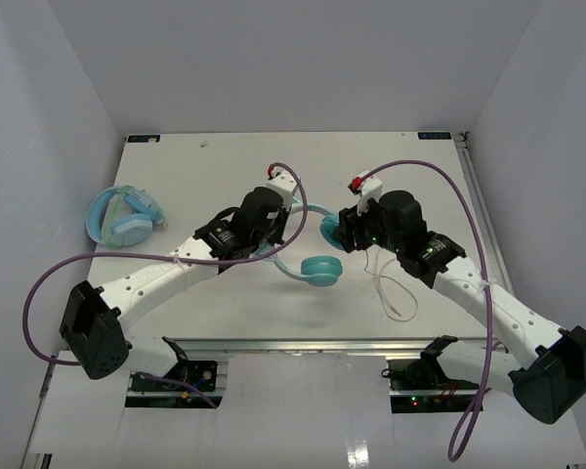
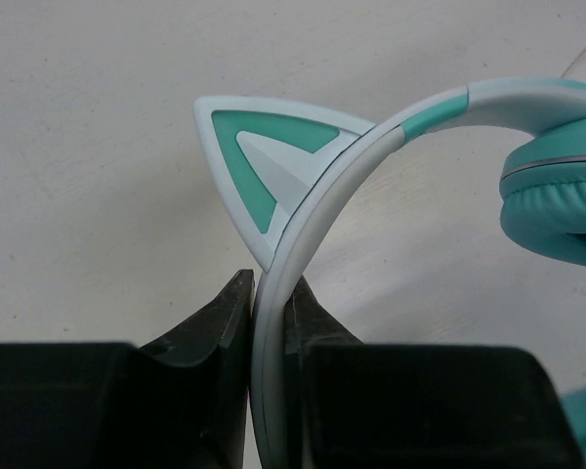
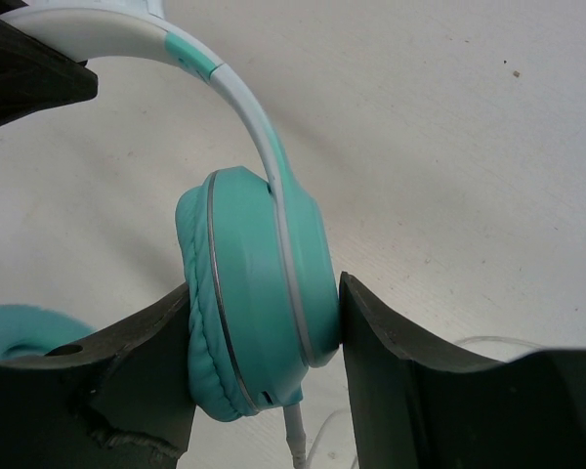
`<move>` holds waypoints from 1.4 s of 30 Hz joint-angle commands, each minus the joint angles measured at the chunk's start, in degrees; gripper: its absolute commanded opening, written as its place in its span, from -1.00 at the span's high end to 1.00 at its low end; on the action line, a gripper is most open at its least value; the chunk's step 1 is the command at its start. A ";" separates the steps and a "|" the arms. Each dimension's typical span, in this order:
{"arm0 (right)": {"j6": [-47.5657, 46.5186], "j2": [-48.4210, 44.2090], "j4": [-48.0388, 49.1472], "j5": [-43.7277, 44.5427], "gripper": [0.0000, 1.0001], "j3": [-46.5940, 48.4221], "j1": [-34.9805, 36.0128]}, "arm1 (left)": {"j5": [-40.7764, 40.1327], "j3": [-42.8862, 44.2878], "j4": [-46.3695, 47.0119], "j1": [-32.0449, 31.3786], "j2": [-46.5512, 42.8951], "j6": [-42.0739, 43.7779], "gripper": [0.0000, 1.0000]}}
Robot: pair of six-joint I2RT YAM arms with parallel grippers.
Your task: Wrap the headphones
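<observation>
The teal cat-ear headphones (image 1: 321, 270) are held over the middle of the table. My left gripper (image 1: 276, 233) is shut on the pale headband (image 2: 273, 322), just below a pointed cat ear (image 2: 273, 161); its jaws (image 2: 271, 285) pinch the band from both sides. My right gripper (image 1: 340, 231) is shut on one teal ear cup (image 3: 259, 293), with its jaws (image 3: 265, 283) pressing on the pad side and the shell side. The other ear cup (image 3: 20, 332) hangs free. The thin white cable (image 1: 396, 293) leaves the held cup's plug (image 3: 295, 430) and lies looped on the table.
Bulkier light-blue headphones (image 1: 125, 217) lie at the table's left edge. White walls enclose the table on the left, right and back. Purple arm cables (image 1: 439, 176) arc over both arms.
</observation>
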 commanded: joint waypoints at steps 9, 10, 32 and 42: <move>0.82 0.13 4.29 -1.74 -0.29 5.26 0.20 | -6.09 2.10 -2.55 0.32 -0.78 -3.65 1.00; 0.45 -0.57 3.92 -2.11 -0.40 5.73 0.20 | -6.75 2.29 -3.49 0.56 -1.53 -3.84 1.00; -9.99 -13.41 17.09 -23.09 -0.43 -9.84 0.02 | -3.83 12.57 -16.45 6.30 -20.30 -8.93 1.00; -5.49 -11.69 36.45 -27.38 -0.25 -22.67 -0.06 | 1.28 16.43 -17.08 6.30 -23.28 -13.04 1.00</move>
